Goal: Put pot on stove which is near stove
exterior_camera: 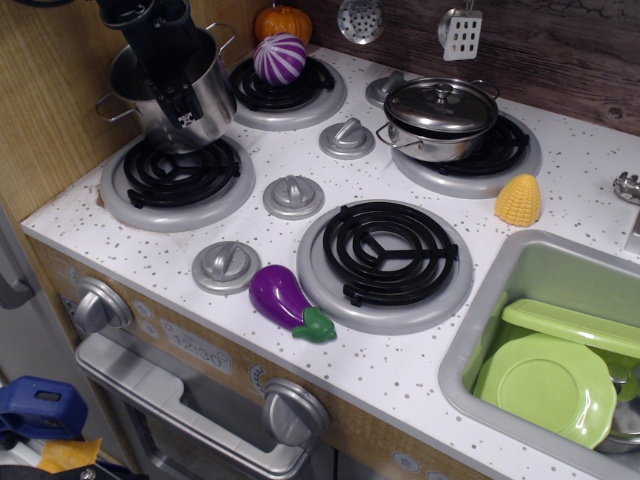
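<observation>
The tall shiny steel pot [200, 100] with wire loop handles hangs tilted above the far edge of the front-left burner [178, 178], a black coil in a silver rim. My black gripper [172, 88] comes down from the top left and is shut on the pot's rim, one finger inside and one outside. The pot's base is just above the coil; I cannot tell if it touches.
A purple-white ball [279, 58] sits on the back-left burner [290, 92]. A lidded shallow pot [440, 118] sits on the back-right burner. The front-right burner [385, 262] is bare. A toy eggplant [287, 302], corn [518, 199], grey knobs [293, 194] and a sink [560, 350] with green dishes are nearby.
</observation>
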Motion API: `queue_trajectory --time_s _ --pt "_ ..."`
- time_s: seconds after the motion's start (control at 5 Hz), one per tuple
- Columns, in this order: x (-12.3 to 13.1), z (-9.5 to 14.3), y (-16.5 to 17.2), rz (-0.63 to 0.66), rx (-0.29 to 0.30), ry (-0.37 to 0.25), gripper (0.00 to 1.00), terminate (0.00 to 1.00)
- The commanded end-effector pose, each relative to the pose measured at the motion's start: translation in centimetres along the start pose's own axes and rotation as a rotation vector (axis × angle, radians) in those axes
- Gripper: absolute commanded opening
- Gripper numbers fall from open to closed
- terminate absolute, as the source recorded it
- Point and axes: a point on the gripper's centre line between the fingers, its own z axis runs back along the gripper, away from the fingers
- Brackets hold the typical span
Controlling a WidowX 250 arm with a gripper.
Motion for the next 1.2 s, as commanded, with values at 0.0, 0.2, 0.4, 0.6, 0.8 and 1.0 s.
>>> queue_trajectory --time_s 0.0,0.2,0.4,0.6,0.8,1.0 --pt "1.5 3.0 -1.0 0.029 0.023 -0.016 0.0 0.0" --pt "1.3 2.8 -2.5 0.064 0.004 -0.031 0.0 0.0" --pt "1.1 2.2 -3.2 0.072 0.018 -0.034 1.0 0.0" --pt "1.0 2.2 -3.2 0.047 0.01 -0.019 1.0 0.0" --pt "1.0 2.2 -3.2 0.047 0.01 -0.019 1.0 0.0" --pt "1.0 2.2 -3.2 0.047 0.01 -0.019 1.0 0.0"
